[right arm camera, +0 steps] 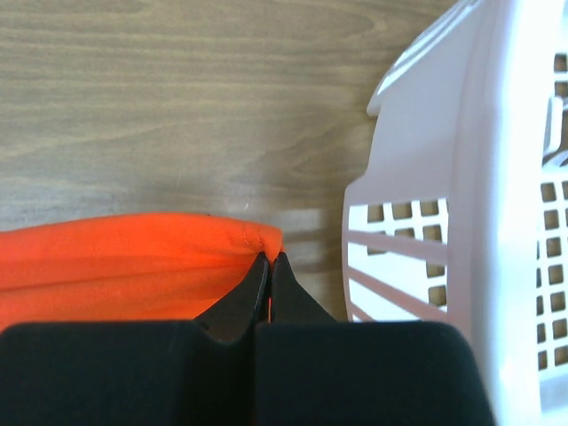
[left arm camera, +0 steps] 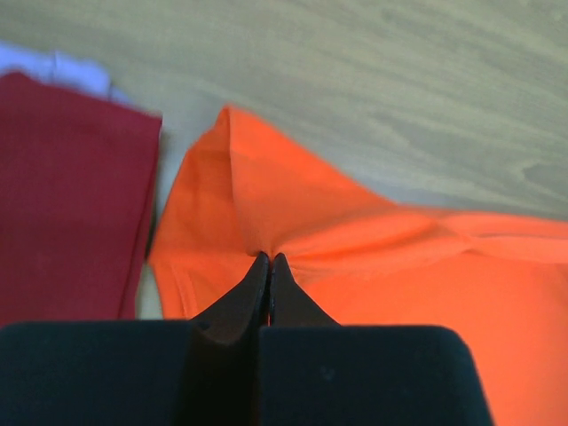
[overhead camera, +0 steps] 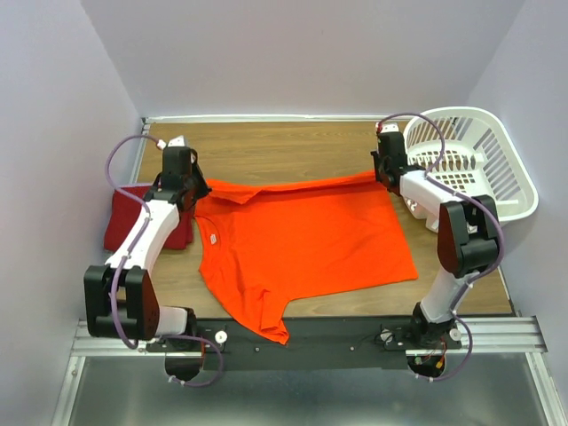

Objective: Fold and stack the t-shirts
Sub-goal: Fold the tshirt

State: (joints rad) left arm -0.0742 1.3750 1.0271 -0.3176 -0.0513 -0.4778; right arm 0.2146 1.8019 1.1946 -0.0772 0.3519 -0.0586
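A bright orange-red t-shirt [overhead camera: 302,244] lies spread over the middle of the wooden table, one sleeve hanging past the near edge. My left gripper [overhead camera: 197,191] is shut on its far left corner, the cloth [left arm camera: 266,222] bunching at the fingertips. My right gripper [overhead camera: 382,175] is shut on its far right corner, a hemmed edge [right arm camera: 222,240] pinched between the jaws. The far edge is stretched between both grippers. A dark crimson t-shirt [overhead camera: 120,213] lies folded at the table's left edge, beside the left arm, also seen in the left wrist view [left arm camera: 71,195].
A white lattice laundry basket [overhead camera: 497,169] stands at the back right, close beside my right gripper, its wall [right arm camera: 461,222] filling the right of the right wrist view. Purple walls enclose the table on three sides.
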